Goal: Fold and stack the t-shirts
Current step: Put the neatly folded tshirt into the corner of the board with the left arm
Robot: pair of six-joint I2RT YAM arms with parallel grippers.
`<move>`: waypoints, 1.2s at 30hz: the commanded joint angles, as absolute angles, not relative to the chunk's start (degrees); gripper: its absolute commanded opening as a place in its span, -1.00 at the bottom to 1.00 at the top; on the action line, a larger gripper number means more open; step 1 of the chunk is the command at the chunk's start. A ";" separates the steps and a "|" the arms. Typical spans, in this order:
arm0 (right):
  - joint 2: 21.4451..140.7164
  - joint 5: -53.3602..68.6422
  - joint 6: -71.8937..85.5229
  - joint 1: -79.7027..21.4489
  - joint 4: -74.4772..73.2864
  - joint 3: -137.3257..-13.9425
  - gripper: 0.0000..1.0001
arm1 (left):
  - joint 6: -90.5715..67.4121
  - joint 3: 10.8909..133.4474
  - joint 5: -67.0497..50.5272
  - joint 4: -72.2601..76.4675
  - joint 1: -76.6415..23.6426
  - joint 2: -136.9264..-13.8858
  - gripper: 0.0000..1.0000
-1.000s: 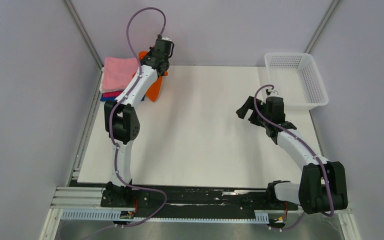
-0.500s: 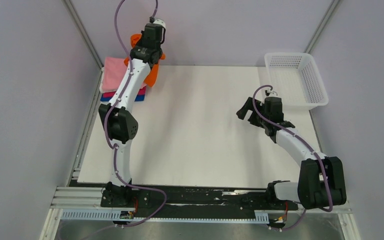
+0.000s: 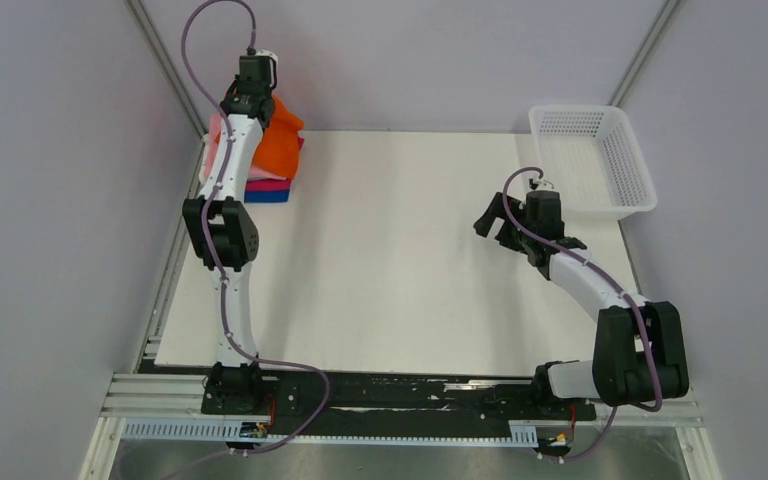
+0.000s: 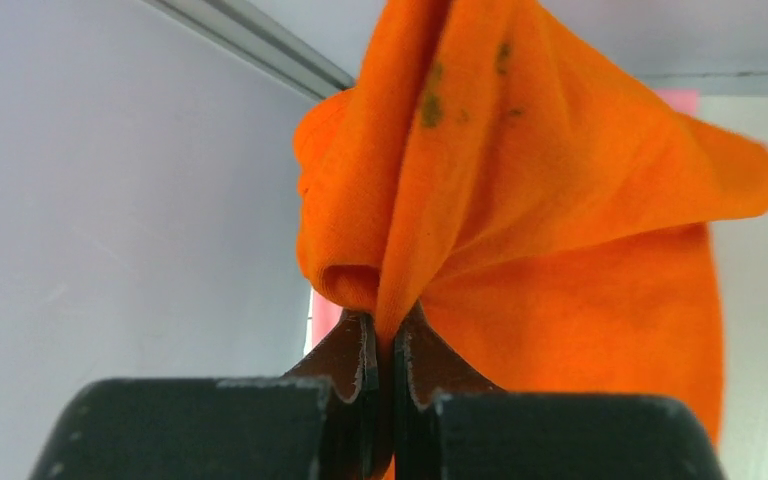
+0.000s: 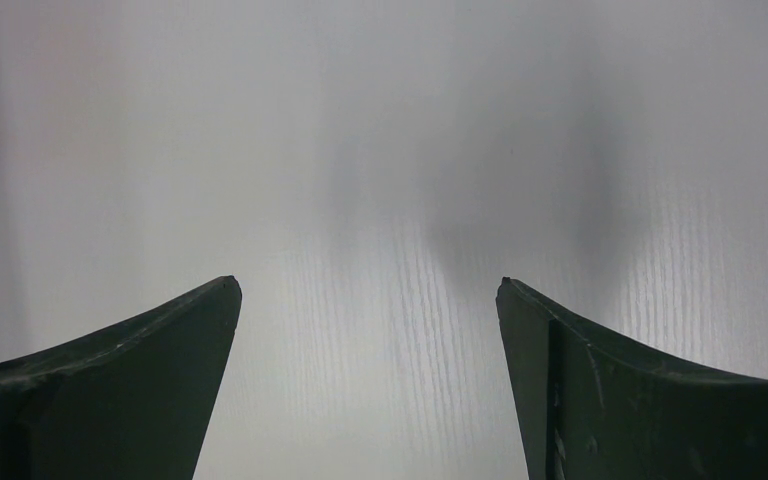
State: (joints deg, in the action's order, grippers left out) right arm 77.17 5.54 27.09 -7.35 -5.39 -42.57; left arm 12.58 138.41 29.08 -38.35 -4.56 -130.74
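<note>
My left gripper [image 3: 256, 100] is shut on the bright orange t-shirt [image 3: 278, 143] and holds it up over the stack of folded t-shirts [image 3: 268, 188] at the far left corner. Magenta and blue edges of the stack show below the orange cloth; a pink edge [image 3: 215, 130] shows to the left. In the left wrist view the jaws [image 4: 384, 330] pinch a bunched fold of the orange t-shirt [image 4: 560, 250], which has dark specks. My right gripper [image 3: 490, 222] is open and empty, low over the bare table; its fingers [image 5: 160, 360] stand wide apart.
A white plastic mesh basket [image 3: 592, 160] stands at the far right of the white table [image 3: 400, 270]. Grey walls and a metal frame post [image 3: 165, 65] close in the far left corner near the left arm.
My left arm has swung left and farther back, carrying the orange t-shirt from beside the stack to over it. The right arm has barely moved.
</note>
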 commanded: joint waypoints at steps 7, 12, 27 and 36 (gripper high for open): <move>77.92 3.08 26.28 -7.32 -6.01 -45.42 1.00 | 7.91 143.07 25.62 -34.34 4.68 -136.76 -0.79; 78.30 2.98 26.63 -7.33 -6.89 -45.91 1.00 | 6.05 145.23 26.06 -34.37 6.88 -139.85 0.17; 72.96 1.21 28.55 -7.38 -7.65 -44.84 1.00 | -7.67 138.04 19.73 -34.74 7.30 -131.51 1.00; 65.97 0.02 28.59 -7.39 -7.73 -40.35 1.00 | -7.88 119.05 26.82 -24.50 -0.17 -110.21 1.00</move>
State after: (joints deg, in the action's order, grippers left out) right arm 69.43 1.32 27.97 -7.35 -8.29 -42.13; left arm -6.31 118.06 21.06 -30.24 3.97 -120.57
